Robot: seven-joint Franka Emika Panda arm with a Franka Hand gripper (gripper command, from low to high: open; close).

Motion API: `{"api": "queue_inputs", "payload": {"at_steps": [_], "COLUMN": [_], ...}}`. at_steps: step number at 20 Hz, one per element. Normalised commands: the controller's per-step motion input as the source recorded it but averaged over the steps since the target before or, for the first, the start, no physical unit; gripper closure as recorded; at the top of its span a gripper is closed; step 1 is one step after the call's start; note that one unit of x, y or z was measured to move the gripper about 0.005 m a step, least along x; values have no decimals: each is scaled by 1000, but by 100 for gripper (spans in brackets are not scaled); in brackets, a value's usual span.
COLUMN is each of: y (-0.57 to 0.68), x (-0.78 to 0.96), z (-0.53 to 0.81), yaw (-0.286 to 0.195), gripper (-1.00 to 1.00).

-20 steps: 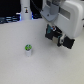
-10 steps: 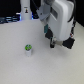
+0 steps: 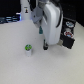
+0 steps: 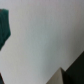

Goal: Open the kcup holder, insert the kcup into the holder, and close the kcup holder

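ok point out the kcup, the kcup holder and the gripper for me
kcup [image 3: 28, 49]: exterior view, on its green top.
kcup holder [image 3: 68, 36]: exterior view, on its black front face.
gripper [image 3: 45, 47]: exterior view, at the tips of the fingers above the table.

A pale, evenly lit table [image 3: 20, 70] fills the view, with dark background behind its far edge.

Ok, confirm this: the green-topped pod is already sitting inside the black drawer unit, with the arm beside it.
Not right. The exterior view shows the pod standing on the white table, apart from the black drawer unit. The arm is indeed beside the unit.
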Motion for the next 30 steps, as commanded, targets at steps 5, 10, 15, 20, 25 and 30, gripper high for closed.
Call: {"api": "queue_inputs", "payload": {"at_steps": [5, 10, 15, 20, 25, 30], "y": [-409, -420, -430, -427, -101, 165], "x": [-250, -260, -326, -150, -81, -33], "z": [-245, -288, -353, -366, -198, 1], "yaw": [-303, -304, -292, -282, -135, 7], "gripper": [-100, -100, -100, -100, -100, -100]}}
